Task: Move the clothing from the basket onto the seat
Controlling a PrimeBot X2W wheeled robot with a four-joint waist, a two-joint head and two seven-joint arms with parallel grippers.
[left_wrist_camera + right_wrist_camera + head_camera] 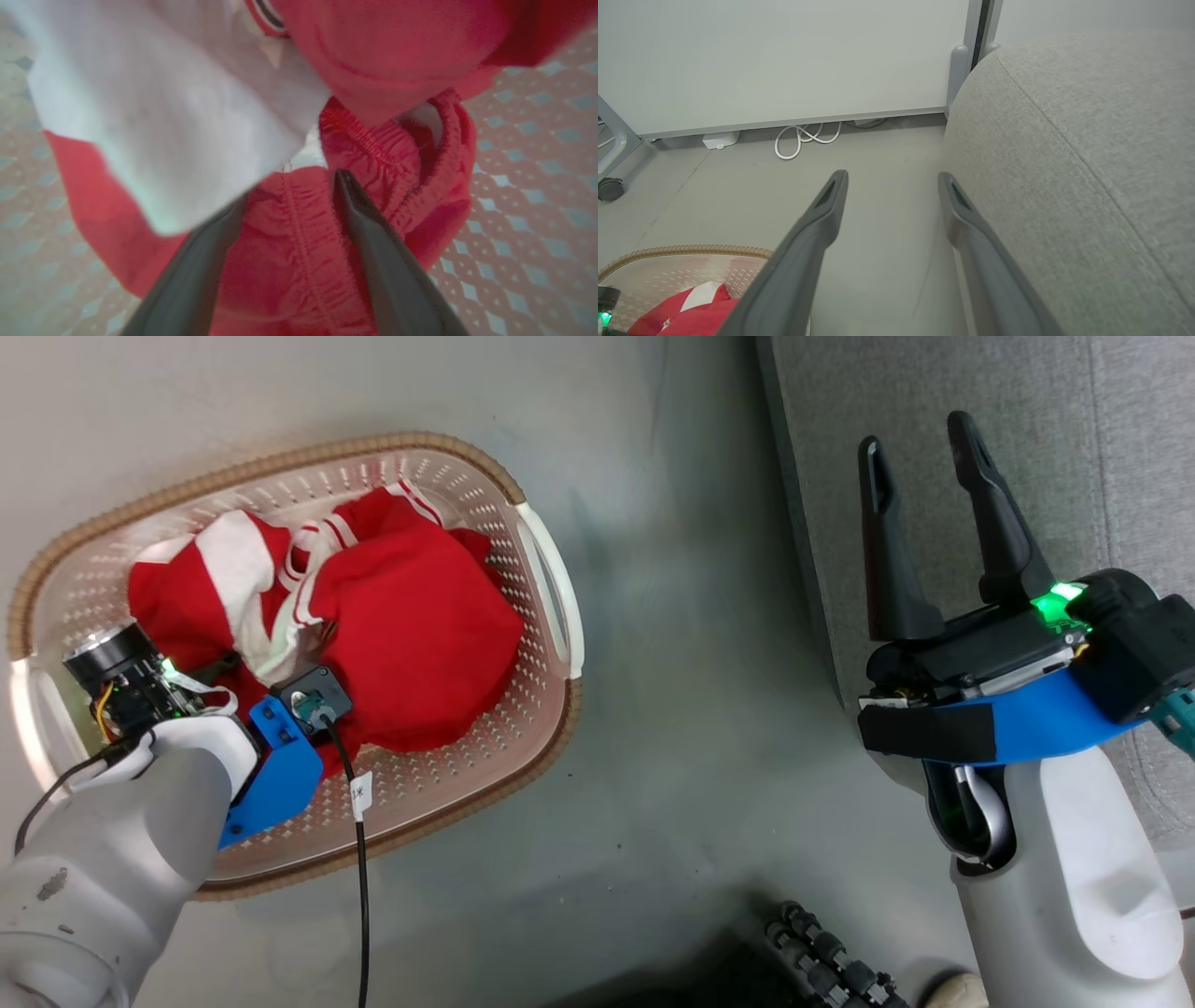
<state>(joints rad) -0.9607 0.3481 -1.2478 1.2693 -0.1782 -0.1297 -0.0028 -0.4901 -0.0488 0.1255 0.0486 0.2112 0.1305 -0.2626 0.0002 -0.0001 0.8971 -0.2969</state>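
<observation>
Clothing (411, 635), soft bright red with white stripes, is lying heaped in the cream-white perforated plastic basket (280, 453) with a brown woven rim.
The left gripper (292, 189) is pressing into it with fingers spread, pinching nothing; the right gripper (917, 434), also spread, is hovering beside the large grey fabric seat (1027, 392).

The left forearm (121, 821) and right forearm (1074, 859) were smooth pale-grey shells, the left marked by a dark scuff. A bright blue bracket (280, 775) on the left wrist carried a small square black camera module (316, 702), from which ran a thin black cable (360, 877) with a white tag (361, 795). The right gripper (916, 432) had two long, tapering dark fingers with slotted tips, a green light (1055, 600) and a black strap (924, 730). The left gripper (292, 186) had matching matte fingers (387, 261).
</observation>
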